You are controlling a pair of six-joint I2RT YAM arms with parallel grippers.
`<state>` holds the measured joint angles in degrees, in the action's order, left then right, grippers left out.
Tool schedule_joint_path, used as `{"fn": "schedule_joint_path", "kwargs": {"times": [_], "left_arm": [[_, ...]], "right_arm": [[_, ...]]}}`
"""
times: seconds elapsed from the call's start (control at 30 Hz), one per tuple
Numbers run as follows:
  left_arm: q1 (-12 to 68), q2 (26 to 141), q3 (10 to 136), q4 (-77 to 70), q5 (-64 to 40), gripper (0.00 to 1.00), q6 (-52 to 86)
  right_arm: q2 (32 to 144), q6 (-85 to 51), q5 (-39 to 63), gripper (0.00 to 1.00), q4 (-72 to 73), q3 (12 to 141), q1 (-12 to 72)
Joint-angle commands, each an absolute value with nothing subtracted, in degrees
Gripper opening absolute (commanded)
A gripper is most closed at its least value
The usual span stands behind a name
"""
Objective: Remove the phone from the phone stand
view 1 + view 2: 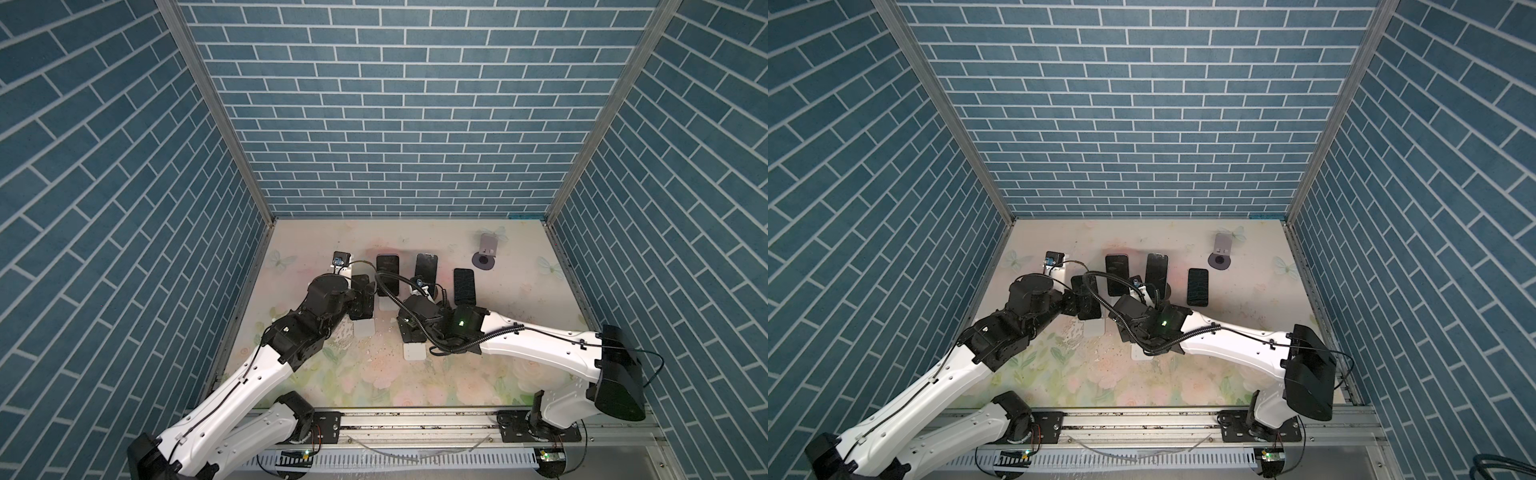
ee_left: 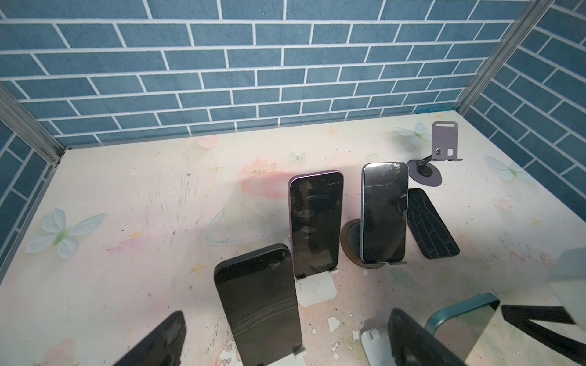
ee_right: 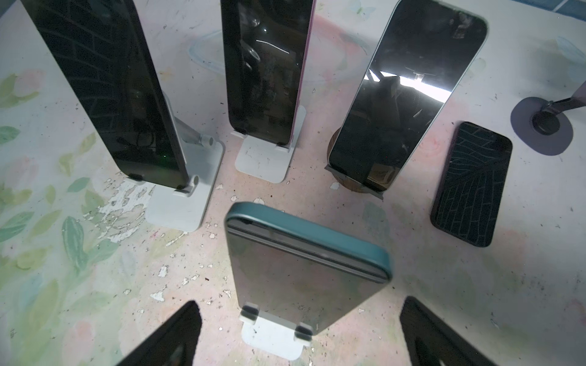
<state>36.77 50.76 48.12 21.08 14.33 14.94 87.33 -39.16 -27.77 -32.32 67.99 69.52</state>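
Right claw (image 3: 301, 302) noted wide open, one finger on each side of the teal phone (image 3: 304, 253); no contact is seen. Phone is seated on the lip of its white stand (image 3: 272, 343) on the surface (image 3: 491, 301), long axis steeply upright, leaned back, screen toward the claw. Left claw (image 2: 287, 313) noted wide open, nothing held.

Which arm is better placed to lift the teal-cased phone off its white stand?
Right. The right gripper is open with the teal-cased phone centred between its jaws; the left gripper, also open, faces the black phone instead.
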Motion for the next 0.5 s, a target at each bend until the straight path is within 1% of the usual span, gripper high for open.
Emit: {"fn": "schedule_joint_path", "kwargs": {"times": [0.0,0.47], "left_arm": [[37.0,49.41,47.12,22.32,15.34,1.0,14.43],[37.02,49.24,45.52,20.23,15.91,1.0,12.57]], "right_arm": [[88.58,-42.16,-29.45,0.98,-31.2,70.74,70.02],[94.37,-47.17,-35.6,0.95,-31.67,73.19,69.87]]}}
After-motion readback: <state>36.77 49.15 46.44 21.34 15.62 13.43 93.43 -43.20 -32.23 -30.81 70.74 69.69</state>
